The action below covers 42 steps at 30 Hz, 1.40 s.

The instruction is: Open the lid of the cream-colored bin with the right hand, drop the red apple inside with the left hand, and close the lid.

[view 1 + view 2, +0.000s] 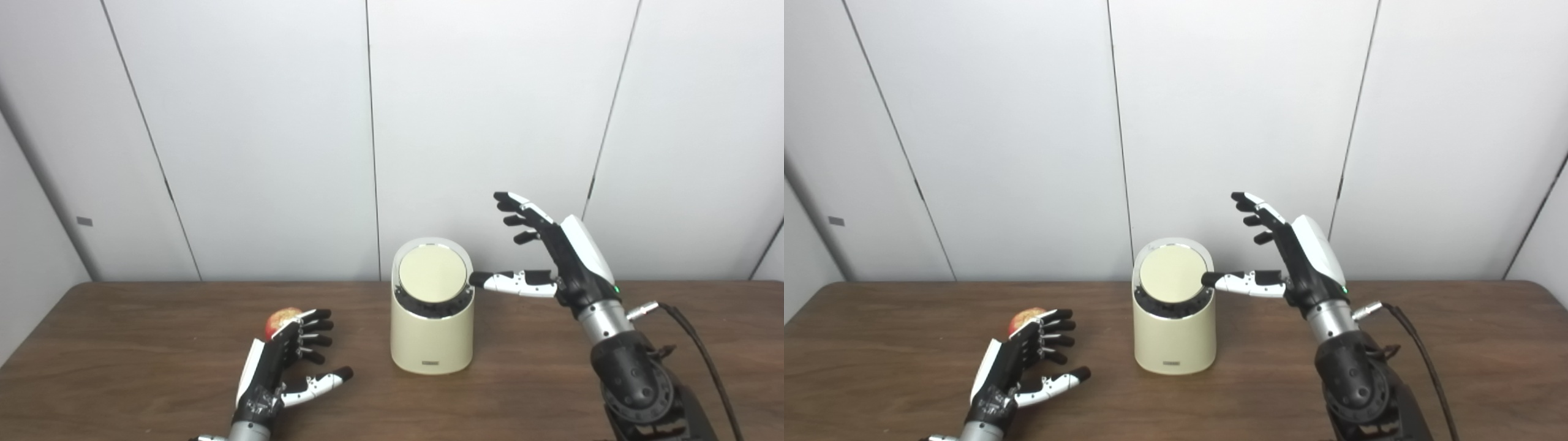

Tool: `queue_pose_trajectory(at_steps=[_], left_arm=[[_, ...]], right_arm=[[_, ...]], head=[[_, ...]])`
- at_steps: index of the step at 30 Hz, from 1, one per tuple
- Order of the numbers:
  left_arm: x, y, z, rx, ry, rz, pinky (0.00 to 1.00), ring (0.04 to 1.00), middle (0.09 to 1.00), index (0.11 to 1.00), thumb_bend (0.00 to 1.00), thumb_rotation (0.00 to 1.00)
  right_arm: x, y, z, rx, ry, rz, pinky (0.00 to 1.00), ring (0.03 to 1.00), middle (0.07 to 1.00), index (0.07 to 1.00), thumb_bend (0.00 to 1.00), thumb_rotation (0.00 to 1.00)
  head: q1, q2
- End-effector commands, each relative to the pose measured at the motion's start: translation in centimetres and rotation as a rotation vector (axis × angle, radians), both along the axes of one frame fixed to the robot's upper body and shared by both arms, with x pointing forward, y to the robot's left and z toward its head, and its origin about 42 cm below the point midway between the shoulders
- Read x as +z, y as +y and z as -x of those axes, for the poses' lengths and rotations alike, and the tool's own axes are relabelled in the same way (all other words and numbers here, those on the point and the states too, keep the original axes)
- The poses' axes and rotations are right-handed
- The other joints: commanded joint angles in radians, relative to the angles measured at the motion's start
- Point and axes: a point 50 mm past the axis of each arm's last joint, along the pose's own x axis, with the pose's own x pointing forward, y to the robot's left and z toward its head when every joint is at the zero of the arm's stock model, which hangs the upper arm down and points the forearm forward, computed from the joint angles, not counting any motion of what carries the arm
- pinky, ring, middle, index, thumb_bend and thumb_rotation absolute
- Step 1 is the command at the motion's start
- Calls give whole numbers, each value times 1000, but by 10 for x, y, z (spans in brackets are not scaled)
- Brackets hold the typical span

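The cream-colored bin stands upright in the middle of the table, its round lid shut and tilted toward me. My right hand is raised just right of the bin, open, with its thumb tip at the lid's right rim and its fingers spread above. The red apple lies on the table left of the bin, partly hidden behind my left hand. That hand is open, its fingers reaching beside the apple without closing on it.
The brown wooden table runs to a white panelled wall close behind the bin. A black cable trails from the right forearm across the table's right side.
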Motion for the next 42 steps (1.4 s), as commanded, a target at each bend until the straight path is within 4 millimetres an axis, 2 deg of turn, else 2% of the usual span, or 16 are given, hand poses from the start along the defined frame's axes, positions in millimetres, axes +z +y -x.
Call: queue_pose_trajectory(at_steps=[1, 7, 10, 13, 19, 24, 30, 42], left_arm=[[20, -3, -10, -10, -86, -3, 557, 679, 745, 784, 726, 15], [20, -6, -10, -14, -86, 0, 555, 671, 743, 784, 725, 1], [20, -7, -9, -15, -87, 2, 546, 666, 740, 787, 728, 0], [20, -8, -9, -15, -85, 5, 545, 663, 740, 786, 729, 8], [21, -9, -8, -16, -84, 12, 551, 662, 741, 788, 728, 13], [22, -8, -7, -13, -81, 5, 553, 673, 748, 791, 725, 19], [22, -8, -7, -13, -85, 7, 553, 673, 745, 789, 727, 12], [22, -9, -7, -18, -84, 9, 552, 667, 744, 788, 727, 21]], right_arm=[[36, 6, -6, 4, -76, 54, 664, 804, 862, 865, 720, 458], [45, 17, -18, -8, -48, 139, 622, 794, 868, 879, 739, 445], [46, 24, -25, 2, -52, 184, 673, 828, 878, 880, 765, 418], [45, 30, -31, 17, -47, 213, 690, 845, 881, 871, 795, 381], [37, 41, -40, 21, -34, 254, 637, 817, 876, 869, 856, 365], [32, 47, -42, 20, -24, 272, 636, 812, 882, 875, 865, 322], [27, 51, -47, 21, -23, 283, 644, 807, 881, 876, 885, 336], [24, 51, -51, 7, 0, 288, 671, 818, 892, 880, 845, 327]], head=[[0, 0], [-2, 1], [1, 3], [5, 4], [5, 9], [6, 11], [4, 14], [5, 13]])
